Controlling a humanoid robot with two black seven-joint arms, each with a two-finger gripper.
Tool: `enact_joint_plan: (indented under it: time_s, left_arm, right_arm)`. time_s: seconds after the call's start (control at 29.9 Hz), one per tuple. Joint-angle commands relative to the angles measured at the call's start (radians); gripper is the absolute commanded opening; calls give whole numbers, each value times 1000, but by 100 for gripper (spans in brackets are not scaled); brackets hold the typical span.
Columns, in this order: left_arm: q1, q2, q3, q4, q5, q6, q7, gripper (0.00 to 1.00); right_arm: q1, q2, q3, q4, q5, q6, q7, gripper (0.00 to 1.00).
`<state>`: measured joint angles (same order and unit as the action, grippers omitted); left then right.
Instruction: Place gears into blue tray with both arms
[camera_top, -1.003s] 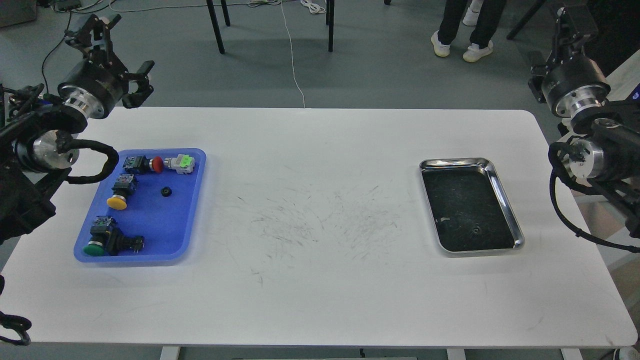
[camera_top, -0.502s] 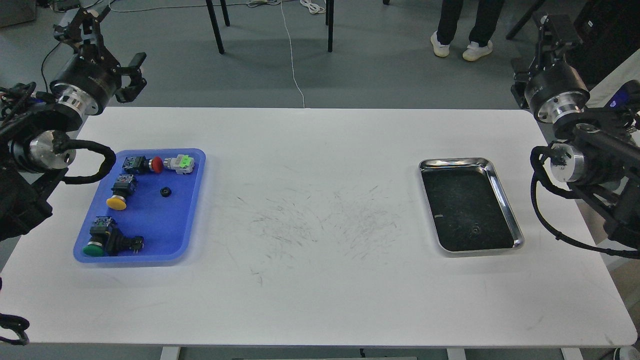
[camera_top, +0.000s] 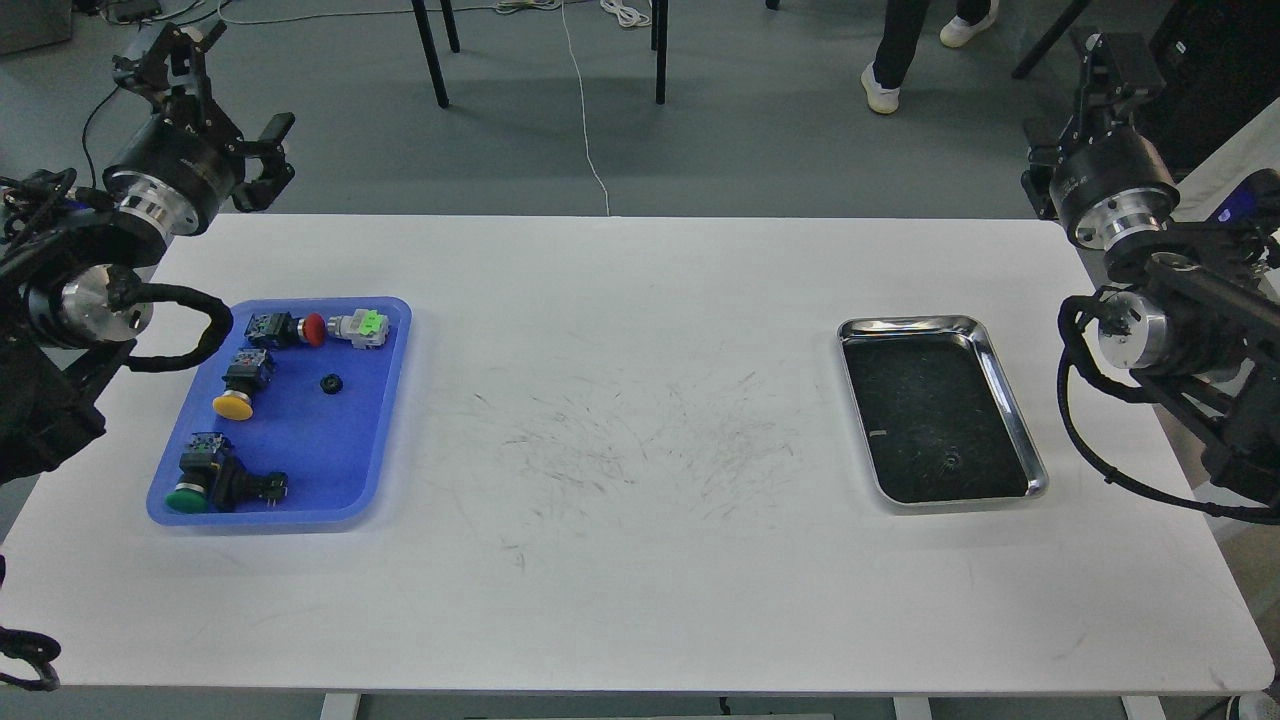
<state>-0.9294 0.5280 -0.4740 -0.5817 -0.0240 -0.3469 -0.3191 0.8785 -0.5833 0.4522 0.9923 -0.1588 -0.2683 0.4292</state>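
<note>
The blue tray (camera_top: 320, 450) lies on the left of the white table. One small black gear (camera_top: 331, 382) rests in it, right of the yellow switch. A second gear (camera_top: 950, 461) lies in the steel tray's (camera_top: 1012, 400) near part on the right. My left gripper (camera_top: 222, 105) hangs above the table's far left corner, behind the blue tray, open and holding nothing. My right gripper (camera_top: 1112, 55) is raised past the far right corner, behind the steel tray. It is seen from the side and dark, but its fingers can be told apart.
Push-button switches share the blue tray: a red one (camera_top: 300, 328) with a green-tagged one at the back, a yellow one (camera_top: 240, 390), and a green one (camera_top: 215, 480) in front. A person's legs and chair legs stand beyond the table's far edge.
My left gripper has drawn back up and to the left, and my right gripper has shifted left and down. Both gears lie where they were. The person behind the table has moved one foot.
</note>
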Motion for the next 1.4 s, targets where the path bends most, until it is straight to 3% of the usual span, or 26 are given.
enact_joint_plan:
  time_s: [0.0,0.17,0.33,0.43,0.6,0.77,1.07,1.17,1.37]
  left_arm:
    - [-2,-3,3,-1,1,0,3,99]
    - [-9,-2,6,35,7,-12,6,99]
    - [-65,-98,112,203,18,-11,49,99]
    - [-48,-106,107,186,12,-20,35,99]
    - [-46,-121,97,191,9,26,31,99]
    - [-54,-108,97,183,9,55,48,99]
    - [-45,-62,71,183,4,72,29,98]
    - [-42,-62,60,178,-4,74,5,98]
    - [-37,-82,109,125,22,75,41,99]
  right_arm:
    - [-4,-6,-12,6,-5,9,-1,98]
    - [23,-82,-102,43,-16,32,-17,98]
    - [88,-170,-260,98,-15,47,-18,98]
    - [137,-223,-335,127,-16,50,-35,98]
    - [301,-308,-562,222,-34,107,-124,98]
    - [476,-346,-788,258,-36,126,-119,99]
    - [471,-359,-721,290,-44,129,-112,99]
    - [418,-362,-660,325,-47,115,-107,97]
    - [376,-311,-653,335,-50,49,-139,97]
